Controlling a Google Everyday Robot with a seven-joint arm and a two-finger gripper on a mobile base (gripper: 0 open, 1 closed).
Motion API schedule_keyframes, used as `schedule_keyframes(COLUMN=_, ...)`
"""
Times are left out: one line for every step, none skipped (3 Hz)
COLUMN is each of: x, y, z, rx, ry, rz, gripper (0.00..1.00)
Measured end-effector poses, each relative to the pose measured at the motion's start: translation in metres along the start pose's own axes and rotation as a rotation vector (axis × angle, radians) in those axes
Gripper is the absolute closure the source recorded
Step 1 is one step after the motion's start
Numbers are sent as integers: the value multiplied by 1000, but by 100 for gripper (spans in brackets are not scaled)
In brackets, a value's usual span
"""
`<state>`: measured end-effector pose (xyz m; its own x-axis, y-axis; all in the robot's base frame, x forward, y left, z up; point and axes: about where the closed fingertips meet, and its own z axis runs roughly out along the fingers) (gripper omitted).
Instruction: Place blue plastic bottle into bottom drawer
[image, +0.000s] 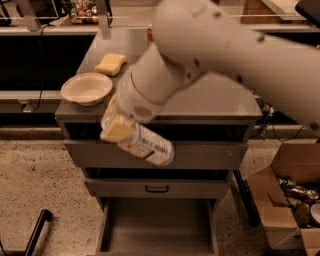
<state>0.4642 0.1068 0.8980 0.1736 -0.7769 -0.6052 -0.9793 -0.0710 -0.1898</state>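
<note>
The jaws are clamped on the upper-left end of the blue plastic bottle (149, 146), with one yellowish finger pad (117, 130) lying across it. This puts the gripper (121, 132) left of centre in the frame, in front of the cabinet's upper drawer fronts. The bottle slants down to the right from the grip and hangs in the air, touching nothing else. The bottom drawer (157, 234) stands open at the lower middle of the frame, well below the bottle and a little to its right. To do the step well, I judge the arm should carry the bottle right and down, clearing the middle drawer's handle (157, 188). The bottle's free end should be low over the grey floor before the jaws open, so it does not bounce or roll. The bowl (86, 88) and sponge (110, 64) at the upper left are out of the path.
</note>
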Motion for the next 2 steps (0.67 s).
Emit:
schedule_keyframes(x=15, y=44, z=48, rx=-35, ry=-154, rz=26, gripper=100)
schedule_keyframes(x=25, y=74, z=87, rx=-23, ry=-331, rz=101, gripper=100)
